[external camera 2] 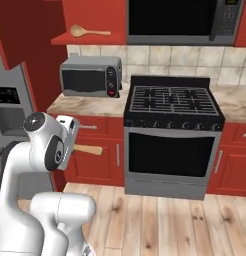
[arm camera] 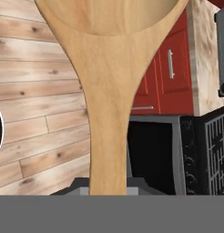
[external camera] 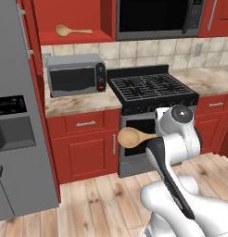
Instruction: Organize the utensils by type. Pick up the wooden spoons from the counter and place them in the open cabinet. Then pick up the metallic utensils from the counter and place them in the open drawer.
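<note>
My gripper (arm camera: 108, 189) is shut on a tan wooden spoon (arm camera: 109, 91), whose handle runs down between the jaws and whose bowl points away from the hand. The spoon's bowl (external camera: 129, 137) sticks out left of the arm's wrist, in front of the oven; its handle end (external camera 2: 89, 149) pokes out on the other side. It hangs in the air below the counter (external camera: 79, 102). A second wooden spoon (external camera: 72, 31) lies on the shelf of the open cabinet (external camera: 74, 40), also seen as the spoon (external camera 2: 87, 32). The metallic utensils and the open drawer are out of view.
A grey toaster oven (external camera: 75, 74) stands on the counter under the open cabinet. A black stove (external camera: 150, 88) sits to its right, with a microwave (external camera: 157, 18) above it. The grey fridge (external camera: 18, 115) borders the left. The cabinet's red door (external camera 2: 30, 30) hangs open.
</note>
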